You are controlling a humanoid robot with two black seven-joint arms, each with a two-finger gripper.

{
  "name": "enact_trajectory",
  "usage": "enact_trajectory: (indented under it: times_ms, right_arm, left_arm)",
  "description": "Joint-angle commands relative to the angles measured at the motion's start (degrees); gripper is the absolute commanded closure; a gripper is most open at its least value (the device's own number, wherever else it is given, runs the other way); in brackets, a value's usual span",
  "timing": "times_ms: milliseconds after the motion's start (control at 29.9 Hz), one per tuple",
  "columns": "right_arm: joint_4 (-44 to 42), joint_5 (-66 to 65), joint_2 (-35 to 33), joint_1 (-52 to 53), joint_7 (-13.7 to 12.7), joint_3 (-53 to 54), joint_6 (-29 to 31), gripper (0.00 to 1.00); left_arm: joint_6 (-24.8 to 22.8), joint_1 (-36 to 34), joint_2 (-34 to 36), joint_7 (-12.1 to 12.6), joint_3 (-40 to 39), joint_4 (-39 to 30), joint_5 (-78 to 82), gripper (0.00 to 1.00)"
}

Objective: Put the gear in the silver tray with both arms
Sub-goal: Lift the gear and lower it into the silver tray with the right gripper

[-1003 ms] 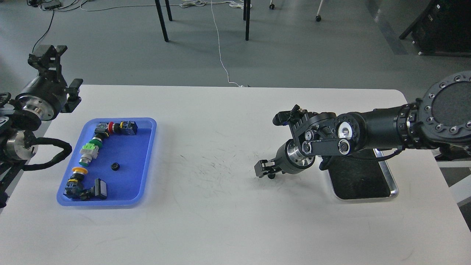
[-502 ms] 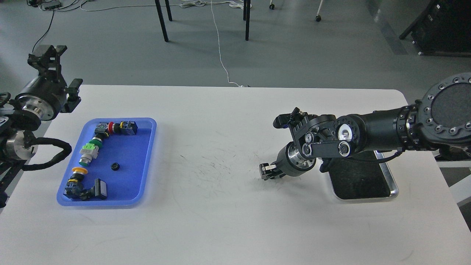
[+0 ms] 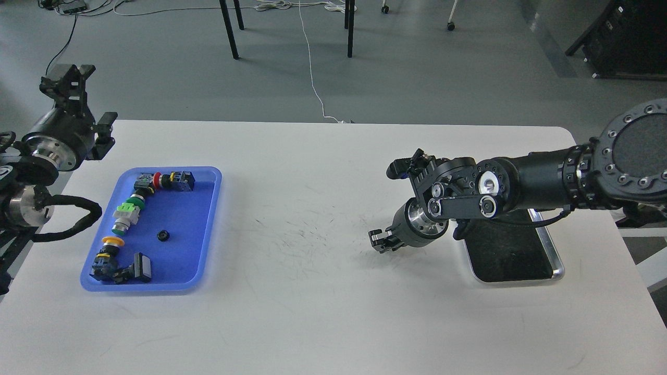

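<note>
Our left end effector is open and empty, the right one's state we cannot tell; our right end effector point(image 3: 383, 240) is hovering beside the shiny rectangular steel tray point(image 3: 553, 255), so we are advising slow alignment above its rim.

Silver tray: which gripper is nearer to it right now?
Right. The right gripper hangs over the table just left of the silver tray; the left gripper is raised past the table's far-left edge, beyond the blue tray.

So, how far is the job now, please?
Nothing looks placed yet: the visible floor of the silver tray holds no gear. In hand: the right gripper hangs low over the white table, left of that tray; whether it holds something is unclear. A small black ring lies in the blue tray. The left gripper is raised.
</note>
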Motion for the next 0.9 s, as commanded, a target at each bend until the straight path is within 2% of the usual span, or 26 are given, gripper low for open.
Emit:
enact_trajectory:
  times_ms: [0,167,334,468,535,669,870]
  right_arm:
    - [1.7,0.4,0.0,3.8,0.4,0.5,-0.1,0.99]
    - [8.6,0.1,-1.3,13.1,0.5,8.2,0.0,0.99]
    - [17.7,-2.0,-23.5,19.3,0.5,11.4,1.0,0.99]
    - [22.2,-11.9,-38.5,17.0,0.5,11.3,2.5,0.99]
    - [22.7,-17.8,-43.8,13.2,0.5,11.9,2.5,0.99]
    - [21.0,-26.4,-49.5,3.6,0.8,12.8,1.4,0.99]
    - [15.5,-31.7,-46.7,-8.4,0.8,18.1,-3.7,0.99]
  left_arm:
    - [0.0,0.0,0.0,0.1,0.1,0.0,0.0,0.02]
    - [0.0,0.0,0.0,0.2,0.1,0.1,0.2,0.02]
    - [0.0,0.0,0.0,0.2,0.1,0.1,0.4,0.02]
    - [0.0,0.0,-0.1,0.2,0.1,0.2,0.4,0.02]
    - [0.0,0.0,-0.1,0.2,0.2,0.2,0.4,0.02]
    - [0.1,0.0,-0.3,0.2,0.5,0.2,0.5,0.02]
    - [0.5,0.0,-0.4,0.3,0.9,0.2,0.5,0.02]
